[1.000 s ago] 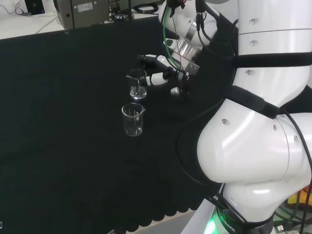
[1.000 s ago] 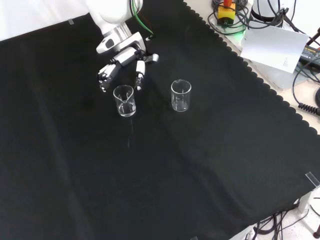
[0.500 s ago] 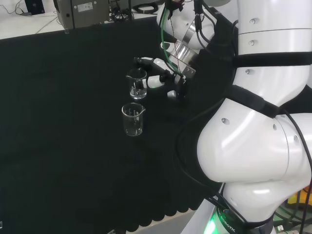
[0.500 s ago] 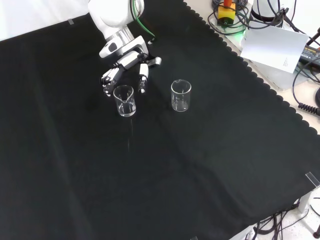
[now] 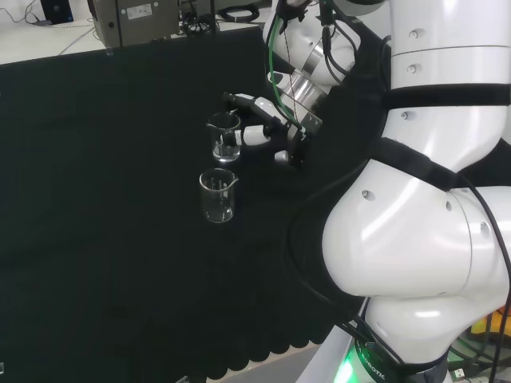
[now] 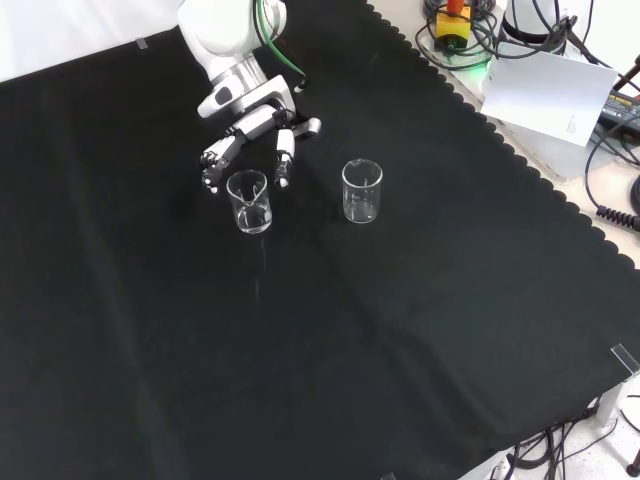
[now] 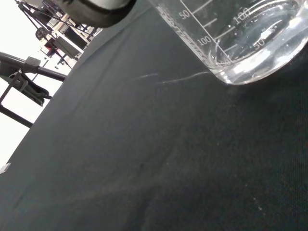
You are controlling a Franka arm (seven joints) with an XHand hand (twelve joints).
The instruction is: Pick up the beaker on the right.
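1. Head view: hand sits just right of the far beaker, fingers spread and only slightly bent, one finger reaching past the beaker's far side, another near its right wall. Can't tell whether any finger touches the glass; nothing is gripped.
2. Head view, cont.: near beaker stands upright closer to the camera and a bit left of the far one, well apart from the hand. Both are on the black cloth. White arm links take up the right side.
3. Front view: hand comes in from the top, fingers fanned out above and to both sides of the left-hand beaker. One fingertip is beside its upper-left rim, another beside its upper-right rim. Fingers are fairly straight, not curled round the glass.
4. Front view, cont.: right-hand beaker stands upright and alone, to the right of the hand and clear of it. Papers and cables lie off the cloth at upper right.
5. Wrist view: beaker base shows close up, with printed graduation marks, resting on the cloth. A blurred white bit of the hand is near it; contact can't be judged.
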